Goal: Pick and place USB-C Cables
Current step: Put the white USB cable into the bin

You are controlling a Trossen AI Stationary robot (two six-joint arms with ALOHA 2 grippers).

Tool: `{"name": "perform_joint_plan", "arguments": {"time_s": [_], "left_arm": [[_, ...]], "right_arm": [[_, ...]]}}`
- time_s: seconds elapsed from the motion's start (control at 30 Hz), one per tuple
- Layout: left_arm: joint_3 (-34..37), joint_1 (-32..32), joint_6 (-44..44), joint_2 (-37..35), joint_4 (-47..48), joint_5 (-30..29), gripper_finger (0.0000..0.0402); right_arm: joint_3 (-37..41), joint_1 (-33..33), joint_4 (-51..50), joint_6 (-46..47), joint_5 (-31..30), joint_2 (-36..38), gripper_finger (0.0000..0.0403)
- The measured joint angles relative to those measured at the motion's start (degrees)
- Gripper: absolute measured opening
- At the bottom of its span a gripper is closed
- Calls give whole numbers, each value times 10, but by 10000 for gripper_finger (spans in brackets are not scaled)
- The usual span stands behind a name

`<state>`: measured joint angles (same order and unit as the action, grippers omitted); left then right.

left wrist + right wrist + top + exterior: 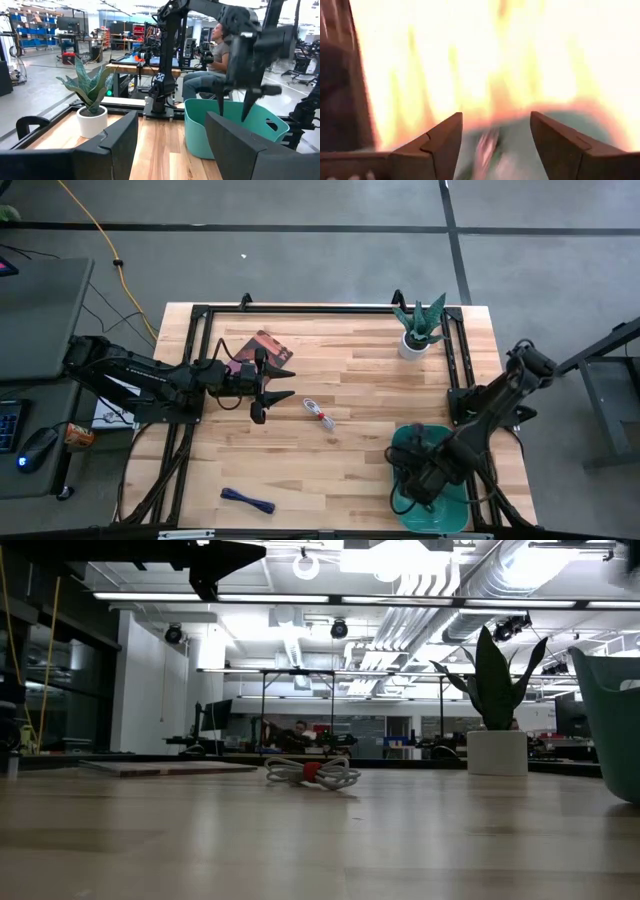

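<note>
The white-and-red USB-C cable bundle [320, 414] lies flat on the wooden table near its middle, and it also shows in the low view [311, 773]. The dark blue cable bundle [248, 500] lies near the table's near edge. My left gripper [290, 383] is open and empty, raised above the table just left of the white-and-red cable. My right gripper [412, 480] is open over the teal bin [455, 510] at the near right, and its wrist view [495, 145] is blurred. The green and silver-grey cables show in part, blurred, in the teal bin.
A brown-red booklet [262, 347] lies flat behind my left gripper. A potted plant [420, 330] stands at the far right. A black frame [300, 308] runs along the table's edges. A person sits in the room beyond [220, 45].
</note>
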<state>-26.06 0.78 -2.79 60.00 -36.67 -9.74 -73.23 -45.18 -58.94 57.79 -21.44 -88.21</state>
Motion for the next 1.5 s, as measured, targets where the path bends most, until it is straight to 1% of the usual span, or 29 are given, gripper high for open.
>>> {"name": "perform_joint_plan", "arguments": {"time_s": [0.1,0.13,0.2,0.27,0.3,0.37,0.53,0.67,0.73,0.8,0.87,0.93,1.03,1.17,1.23,1.3,1.4,1.5], "left_arm": [[0,0,0,0,0,0,209],[0,0,0,0,0,0,209],[0,0,0,0,0,-1,209],[0,0,0,0,0,-1,209],[0,0,0,0,0,-1,209],[0,0,0,0,0,-1,209],[0,0,0,0,0,-1,209],[0,0,0,0,0,-1,209],[0,0,0,0,0,-1,209],[0,0,0,0,0,-1,209],[0,0,0,0,0,-1,209],[0,0,0,0,0,-1,209],[0,0,0,0,0,-1,209],[0,0,0,0,0,-1,209],[0,0,0,0,1,-1,209],[0,0,0,0,-1,-2,209],[0,0,0,0,0,-2,209],[0,0,0,0,1,-2,209]], "right_arm": [[-20,5,4,-89,-162,15,225],[-24,9,4,-113,-205,18,225],[-29,21,5,-156,-267,26,225],[-29,40,2,-186,-308,35,225],[-29,53,-2,-198,-318,36,225],[-28,81,-6,-219,-318,36,225],[-28,156,5,-283,-274,36,225],[-28,206,41,-357,-261,36,225],[-28,232,76,-396,-224,36,225],[-26,257,115,-433,-174,36,225],[-3,278,185,-473,-137,38,225],[41,296,259,-506,-108,46,225],[133,322,432,-552,-57,62,225],[258,352,701,-598,26,71,225],[305,363,826,-604,63,73,225],[342,370,927,-594,97,73,225],[378,373,1029,-606,137,73,225],[386,373,1062,-630,142,73,225]]}}
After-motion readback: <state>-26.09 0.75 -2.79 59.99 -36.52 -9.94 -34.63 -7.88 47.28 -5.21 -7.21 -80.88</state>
